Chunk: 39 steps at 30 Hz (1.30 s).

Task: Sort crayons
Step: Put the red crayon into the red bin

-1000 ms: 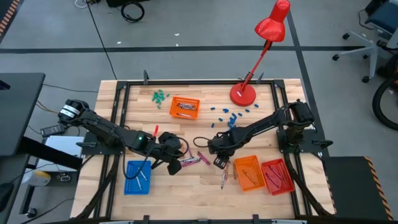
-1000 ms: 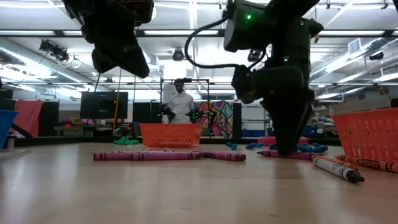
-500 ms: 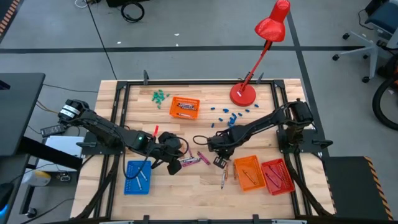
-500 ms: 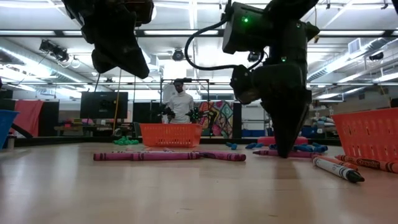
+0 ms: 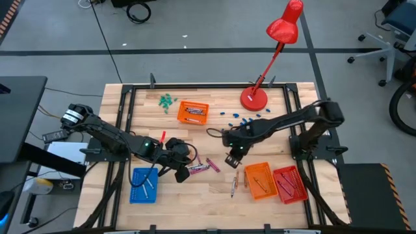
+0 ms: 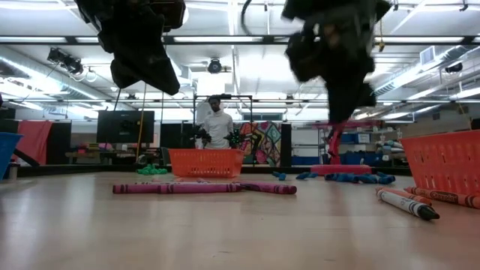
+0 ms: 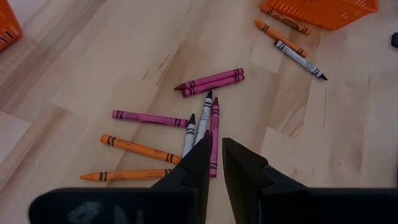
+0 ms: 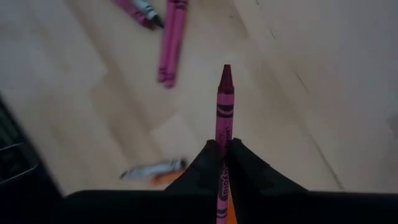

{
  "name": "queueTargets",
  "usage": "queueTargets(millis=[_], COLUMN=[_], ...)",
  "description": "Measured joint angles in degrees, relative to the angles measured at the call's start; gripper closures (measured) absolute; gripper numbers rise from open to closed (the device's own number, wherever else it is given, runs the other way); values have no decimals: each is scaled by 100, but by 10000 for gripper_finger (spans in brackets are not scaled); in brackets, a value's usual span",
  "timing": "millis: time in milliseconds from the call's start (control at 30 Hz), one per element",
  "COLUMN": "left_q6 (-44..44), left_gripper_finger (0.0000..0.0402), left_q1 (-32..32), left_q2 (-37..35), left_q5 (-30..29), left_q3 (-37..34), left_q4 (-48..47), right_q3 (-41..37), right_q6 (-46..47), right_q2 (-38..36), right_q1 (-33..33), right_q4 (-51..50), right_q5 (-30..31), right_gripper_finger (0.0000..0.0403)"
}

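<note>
High view, right tool [image 5: 233,158]: lifted above the counter [image 5: 195,201], between the red lamp [image 5: 260,78] base and the orange tray [image 5: 259,181], nearer the tray.
High view, left tool [image 5: 184,170]: raised well above the counter, well to the left of the orange tray, beside the blue tray [image 5: 143,184].
High view, loose crayons [image 5: 203,167]: a magenta cluster lies on the wood between the left tool and the orange tray; more sticks lie just left of that tray.
High view, other trays: a red tray [image 5: 290,184] touches the orange tray's right side; a small orange basket [image 5: 193,112] sits far behind, near green pieces [image 5: 168,101] and blue pieces [image 5: 242,120].

Low view, right tool: raised clear of the counter, left of the orange tray wall.
Low view, crayons: long magenta sticks lie flat mid-counter; a grey-white crayon [image 6: 405,203] lies beside the orange tray.
Low view, background: a person [image 6: 217,121] stands behind the small orange basket.

Left wrist view, left tool [image 7: 214,155]: fingers close together, nothing between them, above the crayon cluster.

Right wrist view, right tool [image 8: 222,150]: clamped on a magenta crayon [image 8: 224,106], tip pointing forward, off the wood.
</note>
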Motion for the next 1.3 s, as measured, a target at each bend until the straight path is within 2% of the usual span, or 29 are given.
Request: queueTargets(millis=[133,300,467,633,867,1000,1133,1300], left_q6=[26,35,110,153,192,273,337,337], left_gripper_finger=[349,349,349,349,349,349,349,349], left_q1=[0,0,0,0,2,2,2,2], left_q2=[0,0,0,0,0,0,0,0], left_q5=[0,1,0,2,0,2,2,2], left_q3=[0,0,0,0,0,0,0,0], left_q4=[-33,-31,-27,-27,-31,-33,-35,-64], right_q3=[2,7,7,-128,-1022,-1505,-1887,-2059], right_q6=[335,961,1929,3069,4900,5659,6072,6141], right_q2=[-630,-1217,-1463,-1487,-1515,-1620,-1726,-1887], right_q1=[275,936,1853,2796,3764,4047,4134,4113], right_q4=[-405,-1216,-2145,-2635,-2246,-1756,-1387,-1096], right_q5=[93,721,1122,1162,356,277,163,27], right_gripper_finger=[377,376,376,376,374,364,344,317])
